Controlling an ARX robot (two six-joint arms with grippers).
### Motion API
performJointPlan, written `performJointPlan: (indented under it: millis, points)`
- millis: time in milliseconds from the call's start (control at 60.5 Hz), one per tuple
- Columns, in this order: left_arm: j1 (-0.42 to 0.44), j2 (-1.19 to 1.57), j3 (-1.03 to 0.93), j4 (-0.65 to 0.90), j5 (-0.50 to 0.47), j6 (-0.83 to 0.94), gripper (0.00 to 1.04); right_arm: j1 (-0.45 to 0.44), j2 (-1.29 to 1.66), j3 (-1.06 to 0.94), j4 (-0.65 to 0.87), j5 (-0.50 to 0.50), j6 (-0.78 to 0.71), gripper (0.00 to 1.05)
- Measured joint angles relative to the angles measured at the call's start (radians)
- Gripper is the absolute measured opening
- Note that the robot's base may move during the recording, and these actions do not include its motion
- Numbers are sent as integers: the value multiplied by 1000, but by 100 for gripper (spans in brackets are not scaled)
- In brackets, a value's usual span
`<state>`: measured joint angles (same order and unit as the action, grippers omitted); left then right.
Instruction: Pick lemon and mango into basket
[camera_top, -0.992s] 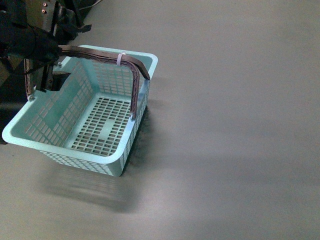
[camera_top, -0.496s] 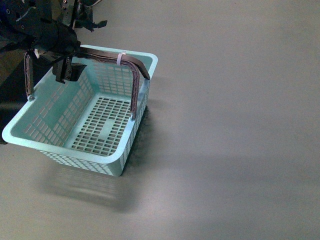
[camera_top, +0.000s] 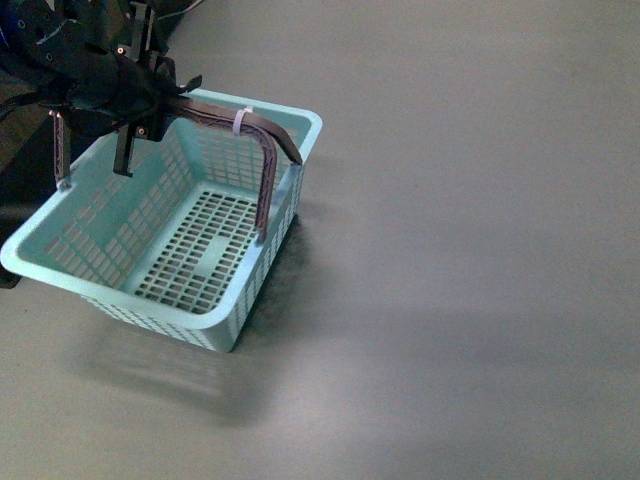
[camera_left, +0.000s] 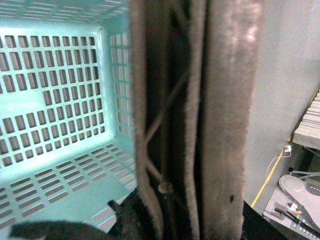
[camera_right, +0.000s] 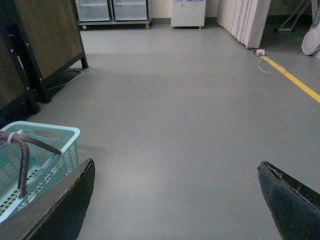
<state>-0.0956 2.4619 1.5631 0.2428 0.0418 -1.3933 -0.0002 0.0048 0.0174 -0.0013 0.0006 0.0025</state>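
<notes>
One turquoise basket (camera_top: 120, 293) is sitting at the left of the front view, over the grey floor (camera_top: 470, 250). Its shadow is lying a little apart under it, so I think it is hanging just off the floor. Nothing is lying inside it. The left claw (camera_top: 140, 120) is reaching in at the far left, right at the brown handle (camera_top: 268, 150). The dark arm is covering the claw's fingers, so I cannot tell if they are squeezing the handle or not. No lemon and no mango are showing here.

In the left wrist view the handle (camera_left: 227, 115) is filling most of the picture, very close up and fuzzy. Beside it the basket (camera_left: 55, 100) is showing its holey wall and bottom, with no fruit. The fingers are not showing clearly here either.

In the right wrist view the right claw (camera_right: 176, 165) is standing wide open and holding nothing. The basket (camera_right: 50, 135) is peeking in at one edge, cut off, well apart from this claw.

I think the step is bringing the basket to where the fruit is. To do it well, the left arm should be carrying it level and slowly, so it is not swinging. The right claw should be waiting open until a yellow fruit is coming into view.
</notes>
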Motion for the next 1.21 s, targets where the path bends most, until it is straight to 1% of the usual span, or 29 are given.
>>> performJointPlan:
  millis: [99,215,397,496,562,678,992,1092,1207]
  points:
    - [-2,-32,-54,43,-11,8,16,0,0,0,0,0,0,96]
    - [-6,-119,-175,90,-27,10,16,0,0,0,0,0,0,96]
    - [-6,-359,-398,118,-50,-4,16,0,0,0,0,0,0,96]
    - [-6,-570,-550,122,-73,-33,16,0,0,0,0,0,0,96]
    - [-5,-665,-611,117,-85,-46,16,0,0,0,0,0,0,96]
    - [-5,-903,-720,50,-126,-78,16,0,0,0,0,0,0,96]
    - [-19,-1321,-799,-165,-222,-123,16,0,0,0,0,0,0,96]
    - [-31,-1428,-805,-210,-222,-133,16,0,0,0,0,0,0,96]
    - [-37,-1502,-805,-225,-208,-146,16,0,0,0,0,0,0,96]
